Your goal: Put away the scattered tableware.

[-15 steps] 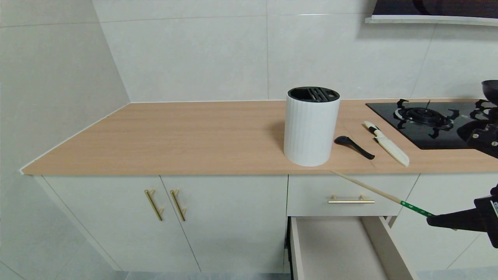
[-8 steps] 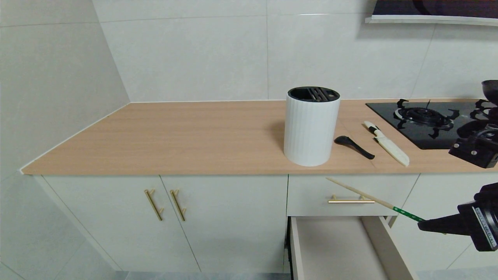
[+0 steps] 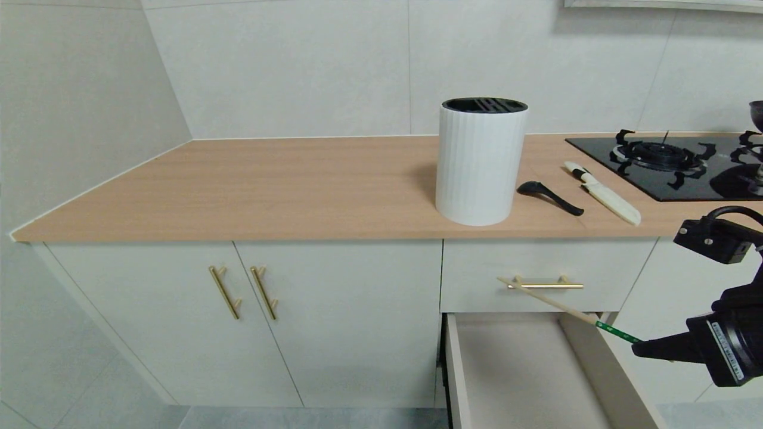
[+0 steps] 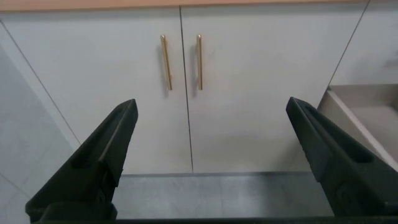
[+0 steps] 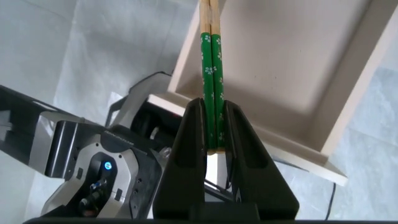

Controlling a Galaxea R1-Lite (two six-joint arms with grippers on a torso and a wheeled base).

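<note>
Right end effector closed on the green-banded ends of a pair of chopsticks. The wrist view shows the two sticks pinched side by side between the fingers. Gripping at one end leaves the long bare shafts free, and these slant up across the closed drawer front beneath the counter. The pair is carried below the counter's front edge, over the open drawer, which judging by the task is probably where it is to go. Holding both sticks parallel should let them be laid down together rather than scattered.

Left end effector wide open and holding nothing, low in front of the cabinet doors, away from the work.

On the counter, near its front edge and towards the right end, stands a white ribbed holder. A black spoon and a pale-bladed knife lie between the holder and the stove. Both lie flat and apart from each other, and neither has been put away yet.
</note>
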